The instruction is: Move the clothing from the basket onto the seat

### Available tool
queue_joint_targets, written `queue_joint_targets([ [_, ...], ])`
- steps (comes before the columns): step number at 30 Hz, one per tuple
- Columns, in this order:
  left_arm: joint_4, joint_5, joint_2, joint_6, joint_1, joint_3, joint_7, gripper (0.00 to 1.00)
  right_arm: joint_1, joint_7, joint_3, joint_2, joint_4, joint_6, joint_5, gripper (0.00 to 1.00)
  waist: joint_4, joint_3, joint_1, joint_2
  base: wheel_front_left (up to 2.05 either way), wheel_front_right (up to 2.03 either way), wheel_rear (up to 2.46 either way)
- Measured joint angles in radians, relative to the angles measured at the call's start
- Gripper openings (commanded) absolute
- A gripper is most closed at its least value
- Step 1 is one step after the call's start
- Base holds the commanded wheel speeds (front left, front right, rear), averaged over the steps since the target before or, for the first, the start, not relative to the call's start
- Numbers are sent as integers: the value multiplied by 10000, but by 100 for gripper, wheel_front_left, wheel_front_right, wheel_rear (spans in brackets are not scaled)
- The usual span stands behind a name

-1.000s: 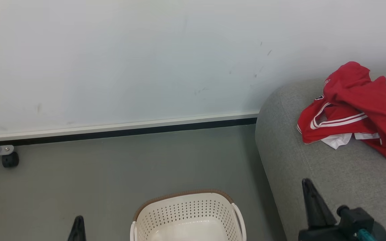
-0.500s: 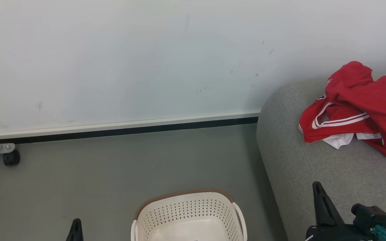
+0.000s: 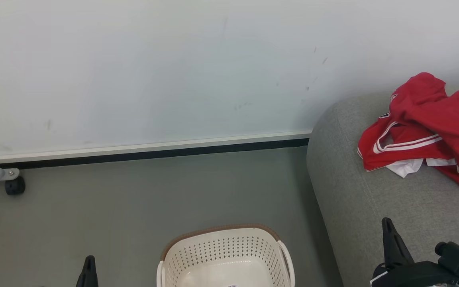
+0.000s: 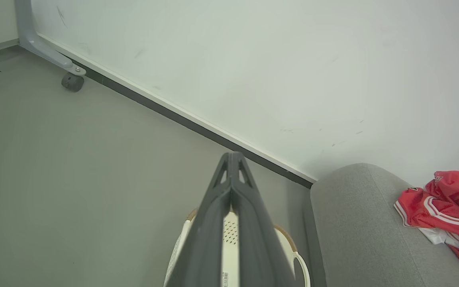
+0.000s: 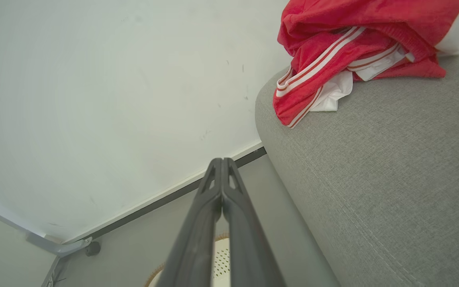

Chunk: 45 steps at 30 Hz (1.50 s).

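Two red garments (image 3: 420,131) lie bunched together on the grey sofa (image 3: 373,207) at the right, the striped one with white lining under the plainer one; they also show as the clothing (image 5: 353,52) and the clothing (image 4: 444,207). The cream basket (image 3: 225,255) stands on the floor at the bottom centre, with bare bottom and a label sticker. My left gripper (image 3: 89,263) is shut, low at the basket's left, fingertips together (image 4: 231,155). My right gripper (image 3: 387,223) is shut above the sofa's front part, holding nothing (image 5: 221,161).
A white wall with a dark skirting strip (image 3: 153,153) runs behind the grey floor. A grey metal leg on a black caster (image 3: 14,185) stands at the left by the wall. The sofa's rounded end (image 3: 321,159) is just right of the basket.
The right gripper has drawn back and down to the right, away from the clothing. The left fingertip sits a little lower. The head view has shifted slightly.
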Motion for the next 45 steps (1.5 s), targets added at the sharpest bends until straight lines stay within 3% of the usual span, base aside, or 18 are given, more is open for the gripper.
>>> queue_joint_targets([
  [45,876,-5505,-499,-1145,-1261,1005,1668,0,-383,1672,-2031,600,562,1081,6111,0,184,140,0,0,0,0,0],
])
